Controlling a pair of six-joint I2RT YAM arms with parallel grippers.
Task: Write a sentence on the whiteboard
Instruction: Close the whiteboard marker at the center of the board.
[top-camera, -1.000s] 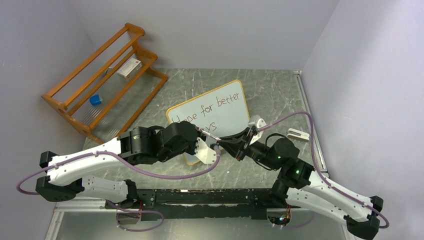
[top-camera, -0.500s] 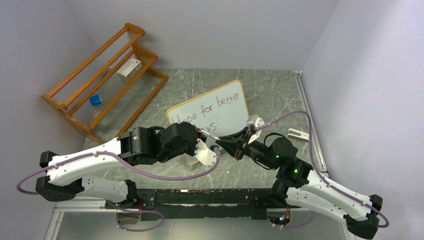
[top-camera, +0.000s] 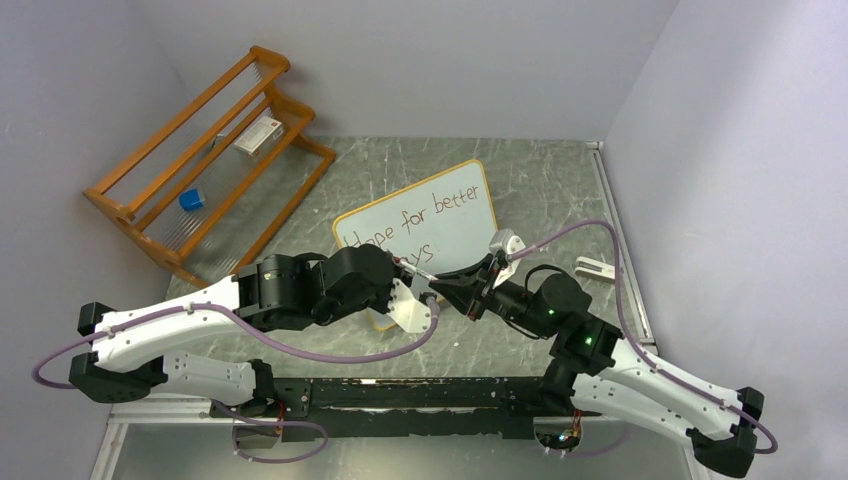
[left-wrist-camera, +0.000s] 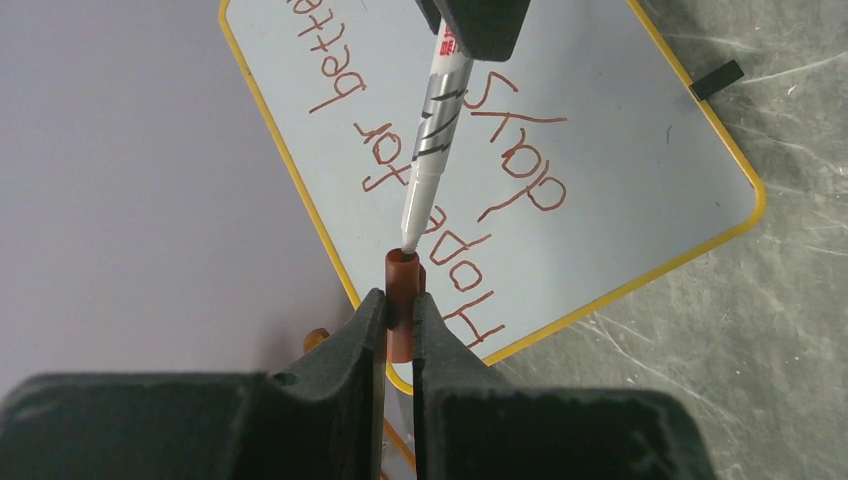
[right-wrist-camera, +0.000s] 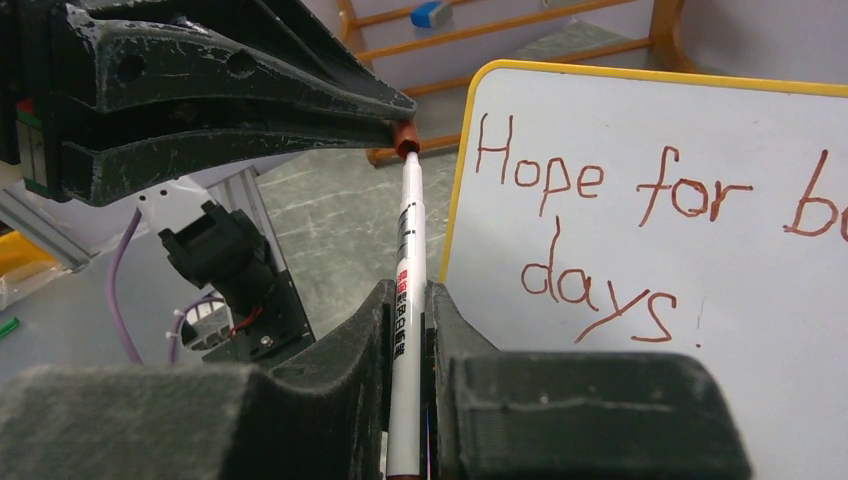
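Observation:
The whiteboard (top-camera: 455, 225) lies tilted on the table, with a yellow-wood rim. The sentence (top-camera: 432, 212) "Hope for better days" is on it in red-brown, in two rows, and also shows in the left wrist view (left-wrist-camera: 450, 180) and the right wrist view (right-wrist-camera: 600, 230). My left gripper (left-wrist-camera: 399, 310) is shut on a red-brown marker cap (left-wrist-camera: 400, 280), held above the board's near corner. My right gripper (right-wrist-camera: 407, 300) is shut on a white marker (right-wrist-camera: 408, 230). The marker's tip sits at the cap's mouth (right-wrist-camera: 406, 139). The two grippers face each other, the left (top-camera: 410, 268) and the right (top-camera: 442, 284).
An orange wooden rack (top-camera: 215, 150) stands at the back left with a blue cube (top-camera: 191, 200) and a white box (top-camera: 258, 135) on it. A small white object (top-camera: 600, 267) lies near the right wall. Grey walls close in on three sides.
My right gripper has edged a little left with the marker, bringing its tip into the cap's mouth. The left arm has hardly moved.

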